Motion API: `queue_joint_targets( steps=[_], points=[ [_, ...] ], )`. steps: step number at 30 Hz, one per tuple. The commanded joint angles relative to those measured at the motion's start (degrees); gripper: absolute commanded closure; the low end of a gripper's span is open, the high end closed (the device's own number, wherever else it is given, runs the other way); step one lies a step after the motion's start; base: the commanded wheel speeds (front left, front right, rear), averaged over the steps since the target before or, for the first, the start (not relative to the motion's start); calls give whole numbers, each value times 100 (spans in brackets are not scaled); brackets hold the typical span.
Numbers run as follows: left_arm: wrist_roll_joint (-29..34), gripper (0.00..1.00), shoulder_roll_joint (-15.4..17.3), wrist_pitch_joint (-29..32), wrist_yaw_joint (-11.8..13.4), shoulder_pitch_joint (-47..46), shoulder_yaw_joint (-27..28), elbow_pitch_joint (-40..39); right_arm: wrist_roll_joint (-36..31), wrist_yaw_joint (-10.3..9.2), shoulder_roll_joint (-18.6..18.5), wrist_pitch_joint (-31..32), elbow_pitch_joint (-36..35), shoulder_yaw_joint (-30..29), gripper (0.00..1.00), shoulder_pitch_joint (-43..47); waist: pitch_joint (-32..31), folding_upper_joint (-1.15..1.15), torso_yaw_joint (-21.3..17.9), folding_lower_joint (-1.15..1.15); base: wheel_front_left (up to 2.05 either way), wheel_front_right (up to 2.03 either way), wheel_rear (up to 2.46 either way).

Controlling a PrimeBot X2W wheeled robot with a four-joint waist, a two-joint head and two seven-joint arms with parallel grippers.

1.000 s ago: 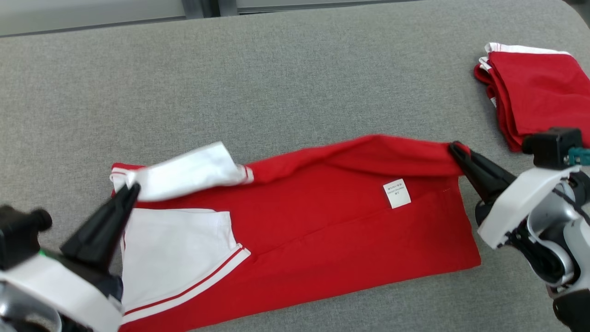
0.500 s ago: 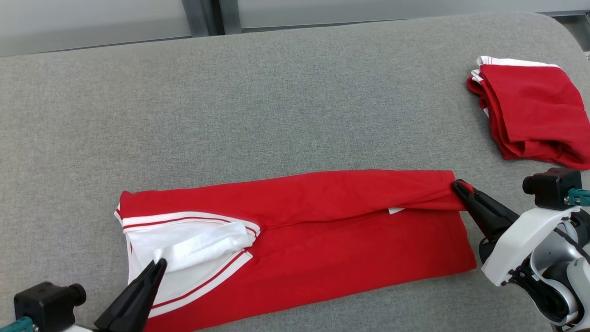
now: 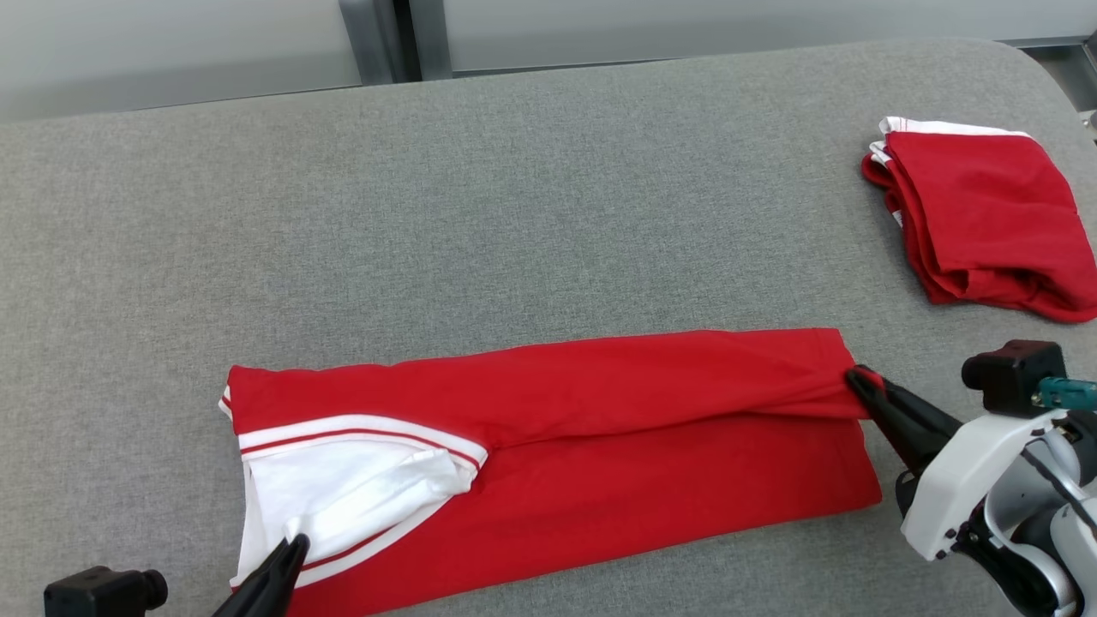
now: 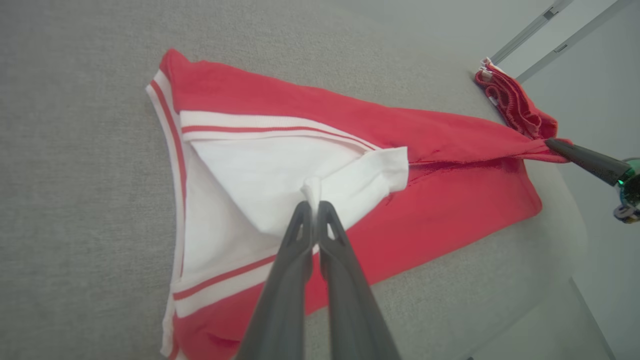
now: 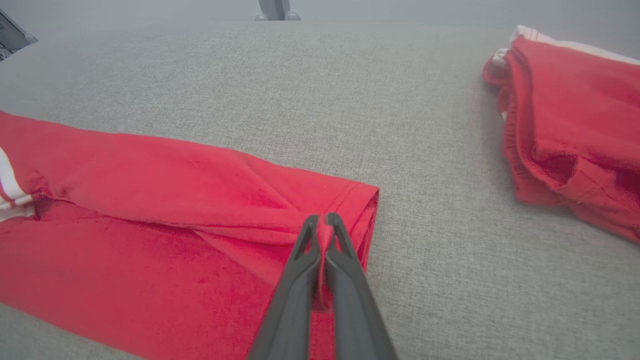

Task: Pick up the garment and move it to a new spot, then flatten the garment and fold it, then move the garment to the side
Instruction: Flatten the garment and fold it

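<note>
1. The garment (image 3: 600,446), a red shirt with white trim, lay on the grey padded table (image 3: 514,214) toward six o'clock in the head view, stretched long from eight o'clock to four o'clock; I judged the move to a new spot and the flattening done.
2. My left gripper (image 4: 314,204) was pinched shut on a nub of the white sleeve (image 3: 360,497) at the seven o'clock end; its fingers showed no gap beyond the cloth.
3. My right gripper (image 5: 321,217) was closed tight on the red hem corner at the four o'clock end; a sliver of cloth sat between its fingers.
4. The far long edge lay over onto the body; I read one lengthwise fold as laid down but not let go; the sleeve sat bunched, not flat.
5. Left to do, as I judged: release, fold across the length into a compact packet, then shift it aside; a folded red pile (image 3: 977,214) at two o'clock, well apart, suggested where.
</note>
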Motion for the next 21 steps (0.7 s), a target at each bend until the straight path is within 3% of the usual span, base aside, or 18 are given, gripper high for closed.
queue_joint_targets(
  steps=[1,2,3,5,6,10,17,21],
  points=[
    [-29,100,6,33,-46,61,-44,114,-56,1,-78,-54,34,118,33,86,-41,0,-10,0,0,0,0],
    [-40,100,-11,34,-46,66,-58,148,-60,1,-96,-72,32,157,6,91,-56,0,-15,0,0,0,0],
    [-54,86,-12,64,-58,79,-98,170,-48,1,-114,-87,36,192,0,99,-70,0,-21,0,0,0,0],
    [-56,36,-8,71,-63,95,-116,196,-5,1,-161,-144,16,273,0,141,-94,0,-28,0,0,0,0],
    [-63,2,-5,91,-72,115,-141,203,9,1,-185,-171,0,300,0,176,-108,0,-35,0,0,0,0],
    [-91,0,5,115,-66,162,-164,226,76,1,-246,-261,-23,345,0,290,-159,0,-68,0,0,0,0],
    [-10,0,8,-5,253,287,30,441,266,1,-208,-439,30,143,0,576,-280,0,-168,0,0,0,0],
    [-37,0,-66,-186,302,276,176,460,252,1,-149,-528,-4,-33,0,679,-327,0,-197,0,0,0,0]
  ],
)
